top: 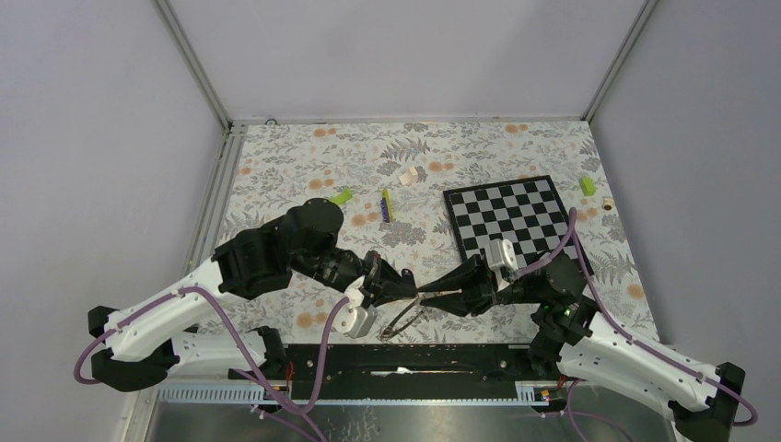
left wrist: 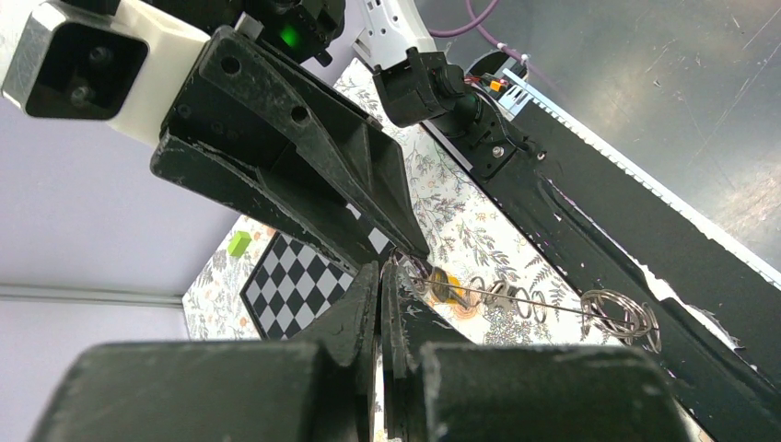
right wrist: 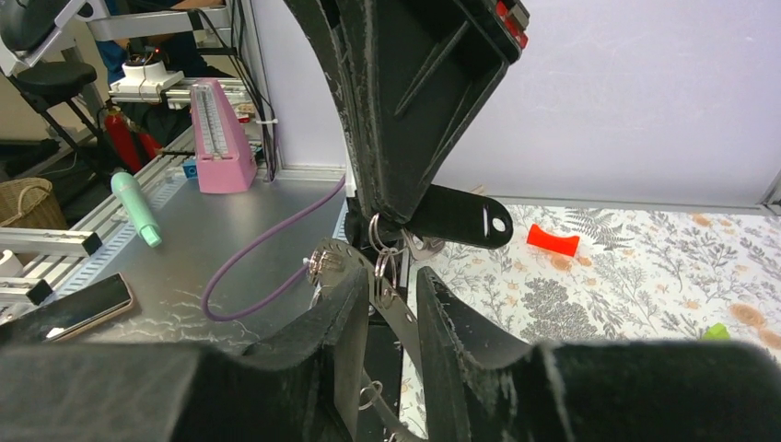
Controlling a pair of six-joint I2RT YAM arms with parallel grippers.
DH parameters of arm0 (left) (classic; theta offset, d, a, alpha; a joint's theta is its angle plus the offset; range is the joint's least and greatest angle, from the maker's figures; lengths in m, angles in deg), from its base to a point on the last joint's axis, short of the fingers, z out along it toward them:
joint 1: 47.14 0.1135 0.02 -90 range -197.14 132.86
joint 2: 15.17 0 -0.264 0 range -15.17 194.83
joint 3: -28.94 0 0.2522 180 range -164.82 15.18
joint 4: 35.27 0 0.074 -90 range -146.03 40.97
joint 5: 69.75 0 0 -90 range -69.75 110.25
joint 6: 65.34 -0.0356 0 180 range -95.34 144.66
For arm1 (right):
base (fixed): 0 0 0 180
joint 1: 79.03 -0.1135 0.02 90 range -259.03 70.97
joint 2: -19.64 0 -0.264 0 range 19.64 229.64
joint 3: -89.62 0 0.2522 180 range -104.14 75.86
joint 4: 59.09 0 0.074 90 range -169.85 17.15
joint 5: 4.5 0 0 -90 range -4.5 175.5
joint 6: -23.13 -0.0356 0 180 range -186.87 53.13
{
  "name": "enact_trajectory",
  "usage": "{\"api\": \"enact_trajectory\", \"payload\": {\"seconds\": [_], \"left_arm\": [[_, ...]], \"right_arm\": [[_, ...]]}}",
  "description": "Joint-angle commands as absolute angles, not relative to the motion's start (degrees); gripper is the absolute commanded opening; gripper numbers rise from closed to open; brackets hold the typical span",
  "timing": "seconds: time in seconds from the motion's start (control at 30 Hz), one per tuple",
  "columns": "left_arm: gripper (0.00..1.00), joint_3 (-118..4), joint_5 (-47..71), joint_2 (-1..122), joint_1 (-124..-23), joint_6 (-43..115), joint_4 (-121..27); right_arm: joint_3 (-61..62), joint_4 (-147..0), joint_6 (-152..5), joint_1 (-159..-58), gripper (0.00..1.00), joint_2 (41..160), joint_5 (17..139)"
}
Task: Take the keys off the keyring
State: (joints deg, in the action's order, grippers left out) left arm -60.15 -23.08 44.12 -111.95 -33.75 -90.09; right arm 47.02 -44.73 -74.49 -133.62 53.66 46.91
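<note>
My left jaws are nearly closed, pinching the black-tagged key [right wrist: 460, 217]. The ring [left wrist: 553, 305] runs from the two meeting tips toward the near edge of the desk [top: 304, 166]. My right jaws are slightly apart with the ring's band in the gap; contact unclear.
</note>
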Motion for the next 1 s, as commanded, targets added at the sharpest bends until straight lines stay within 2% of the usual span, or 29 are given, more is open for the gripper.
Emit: {"api": "enact_trajectory", "payload": {"seconds": [0.0, 0.27, 0.57, 0.97], "left_arm": [[0.00, -60.2, -24.9, 42.7, -112.1, -33.6, -88.0], [0.00, -59.8, -24.9, 42.5, -112.1, -33.5, -88.0], [0.00, -60.0, -24.6, 42.5, -112.1, -33.5, -88.0], [0.00, -60.0, -24.6, 42.4, -112.1, -33.4, -88.0]], "right_arm": [[45.7, -40.9, -75.3, -133.5, 0.32, 54.7, 46.0], [45.8, -40.7, -75.5, -133.5, 0.27, 54.2, 45.9], [45.8, -40.8, -75.1, -133.5, 0.13, 53.0, 46.6], [46.0, -42.7, -73.7, -133.5, 0.07, 51.0, 47.8]]}}
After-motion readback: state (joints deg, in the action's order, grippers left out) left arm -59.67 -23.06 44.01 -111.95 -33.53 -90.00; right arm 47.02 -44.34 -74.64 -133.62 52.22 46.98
